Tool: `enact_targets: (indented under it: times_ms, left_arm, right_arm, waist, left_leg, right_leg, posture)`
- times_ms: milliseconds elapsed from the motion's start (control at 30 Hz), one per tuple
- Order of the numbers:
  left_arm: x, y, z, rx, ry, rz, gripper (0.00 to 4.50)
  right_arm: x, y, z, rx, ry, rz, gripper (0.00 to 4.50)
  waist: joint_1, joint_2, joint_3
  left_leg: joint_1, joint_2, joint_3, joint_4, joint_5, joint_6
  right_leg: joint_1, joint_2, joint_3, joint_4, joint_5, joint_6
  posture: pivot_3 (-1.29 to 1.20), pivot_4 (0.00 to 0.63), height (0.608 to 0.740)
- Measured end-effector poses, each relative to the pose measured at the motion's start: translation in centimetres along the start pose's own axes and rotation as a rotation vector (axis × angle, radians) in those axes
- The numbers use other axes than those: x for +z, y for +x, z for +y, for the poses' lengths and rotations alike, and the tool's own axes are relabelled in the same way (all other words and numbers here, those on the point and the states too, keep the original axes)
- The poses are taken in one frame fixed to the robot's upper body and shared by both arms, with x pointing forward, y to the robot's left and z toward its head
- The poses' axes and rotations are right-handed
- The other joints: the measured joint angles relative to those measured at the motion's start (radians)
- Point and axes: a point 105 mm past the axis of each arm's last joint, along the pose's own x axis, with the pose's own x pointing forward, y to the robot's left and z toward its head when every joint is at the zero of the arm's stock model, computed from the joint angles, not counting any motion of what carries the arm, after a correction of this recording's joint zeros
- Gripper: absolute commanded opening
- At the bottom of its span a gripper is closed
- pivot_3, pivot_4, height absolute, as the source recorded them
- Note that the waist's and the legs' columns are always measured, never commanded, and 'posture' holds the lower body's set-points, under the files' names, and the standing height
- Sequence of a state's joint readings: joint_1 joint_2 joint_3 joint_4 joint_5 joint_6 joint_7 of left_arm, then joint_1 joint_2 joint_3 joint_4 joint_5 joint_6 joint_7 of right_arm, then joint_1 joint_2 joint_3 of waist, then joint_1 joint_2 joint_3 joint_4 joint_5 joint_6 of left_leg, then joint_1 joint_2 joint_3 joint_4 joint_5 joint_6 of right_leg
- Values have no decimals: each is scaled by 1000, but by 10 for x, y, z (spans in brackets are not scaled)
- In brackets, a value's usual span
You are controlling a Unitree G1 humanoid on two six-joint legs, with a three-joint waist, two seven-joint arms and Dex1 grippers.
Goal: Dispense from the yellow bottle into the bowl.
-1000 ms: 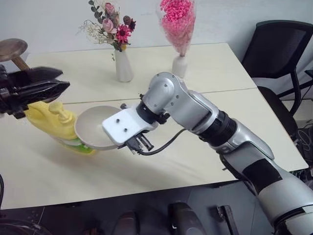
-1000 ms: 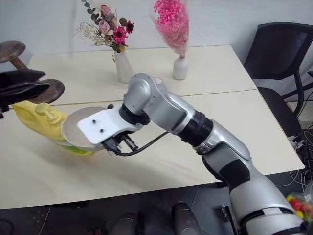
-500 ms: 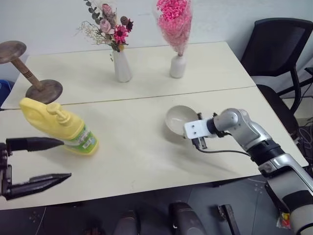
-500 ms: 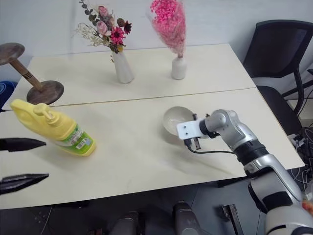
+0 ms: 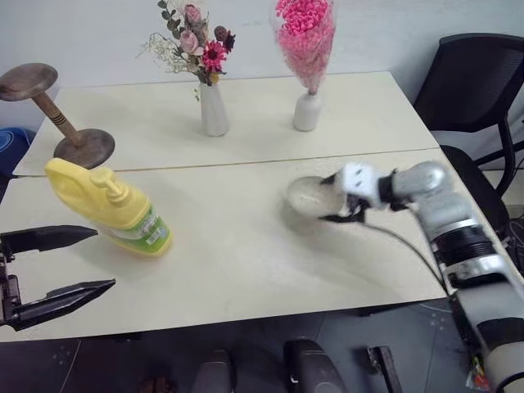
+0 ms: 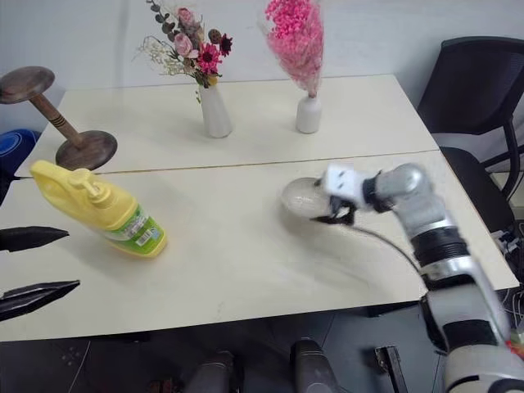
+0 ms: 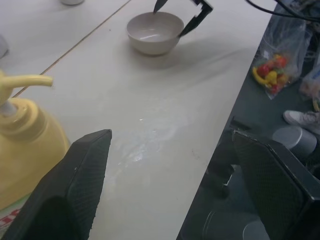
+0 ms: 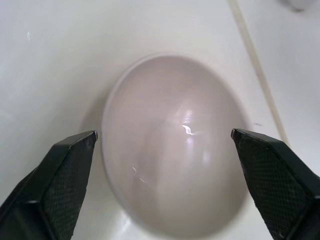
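Note:
The yellow bottle (image 5: 108, 206), with its pump top and green label, sits on the table at the left. My left gripper (image 5: 105, 258) is open just in front of it near the table's front edge, holding nothing. In the left wrist view the bottle (image 7: 22, 137) lies beside one finger. The beige bowl (image 5: 308, 196) rests on the table right of centre. My right gripper (image 8: 164, 134) is open, with its fingers spread on either side of the bowl (image 8: 175, 150).
A round wooden stand (image 5: 80, 147) is at the back left. Two white vases of flowers (image 5: 214, 115) (image 5: 307, 113) stand at the back. A black chair (image 5: 479, 78) is beyond the table's right edge. A seam runs across the tabletop.
My right gripper carried the bowl from beside the bottle to the right, set it flat on the table and opened. My left gripper drew back from the bottle and opened.

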State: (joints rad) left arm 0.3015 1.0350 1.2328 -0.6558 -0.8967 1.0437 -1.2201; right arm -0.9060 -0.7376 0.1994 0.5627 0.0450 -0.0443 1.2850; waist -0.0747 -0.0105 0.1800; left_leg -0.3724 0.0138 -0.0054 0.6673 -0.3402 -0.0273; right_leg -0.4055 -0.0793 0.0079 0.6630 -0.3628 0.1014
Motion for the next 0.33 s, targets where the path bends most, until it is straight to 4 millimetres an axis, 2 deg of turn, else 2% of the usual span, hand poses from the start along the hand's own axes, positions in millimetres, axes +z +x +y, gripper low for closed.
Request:
enact_targets:
  times_ms: [67,133,200,267,333]
  left_arm:
    - [1,-3,3,11,-7,-15,4113]
    - [2,-6,7,20,-16,-30,4113]
    - [7,-10,14,36,-20,-58,4113]
    - [10,-13,19,54,-21,-77,4113]
    - [13,-13,21,56,-8,-90,4113]
  right_arm:
    - [7,-32,-11,-24,23,-24,4307]
    - [4,-61,-9,12,69,-13,4307]
    - [-7,-86,2,54,172,10,4307]
    - [-10,-92,7,61,228,4,4307]
    - [-11,-89,13,80,243,-2,4307]
  waist:
    - [2,0,0]
    - [6,0,0]
    - [16,1,0]
    - [18,1,0]
    - [13,1,0]
  left_leg:
    - [2,1,-1,-1,0,0]
    - [3,1,-2,-1,-1,1]
    - [4,1,-2,-1,-1,2]
    - [4,1,-2,0,-1,2]
    - [5,1,0,0,-1,2]
  right_leg:
    - [3,0,-1,-1,0,0]
    - [5,0,-2,-3,0,0]
    - [6,0,-2,-3,0,0]
    - [6,-1,-2,-3,0,0]
    - [7,0,-1,-3,0,-1]
  posture:
    - [0,150,740]
    - [0,150,740]
    - [0,150,740]
    - [0,150,740]
    - [0,150,740]
